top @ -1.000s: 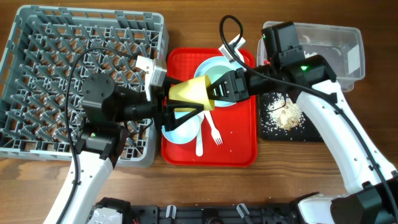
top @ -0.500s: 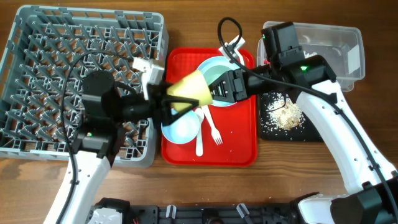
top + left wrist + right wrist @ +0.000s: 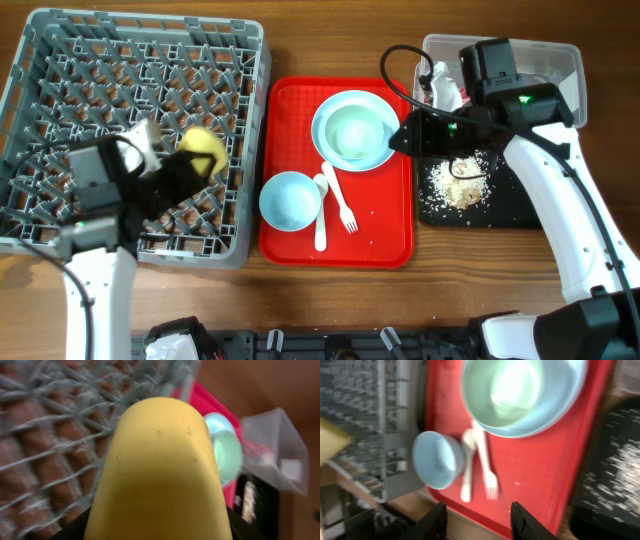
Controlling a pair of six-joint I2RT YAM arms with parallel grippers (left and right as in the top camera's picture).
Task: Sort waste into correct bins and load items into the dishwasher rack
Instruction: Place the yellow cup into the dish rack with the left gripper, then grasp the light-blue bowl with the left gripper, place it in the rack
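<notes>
My left gripper (image 3: 185, 170) is shut on the yellow cup (image 3: 201, 151) and holds it over the right side of the grey dishwasher rack (image 3: 60, 60); the cup fills the left wrist view (image 3: 160, 470). My right gripper (image 3: 400, 138) is open and empty, above the right edge of the red tray (image 3: 385, 230). On the tray lie a mint-blue plate (image 3: 327, 150) with a bowl (image 3: 355, 132) in it, a second small bowl (image 3: 290, 199), a white spoon (image 3: 321, 215) and a fork (image 3: 340, 200). They also show in the right wrist view: bowl (image 3: 515, 390), small bowl (image 3: 436, 459), fork (image 3: 487, 467).
A black tray (image 3: 500, 205) with beige crumbs (image 3: 455, 185) lies right of the red tray. A clear tub (image 3: 545, 70) behind it holds a red-and-white wrapper (image 3: 445, 95). Cables loop over the red tray's back edge.
My left gripper has carried the yellow cup left, off the red tray and over the rack. My right gripper has let go of the cup and drawn back to the right.
</notes>
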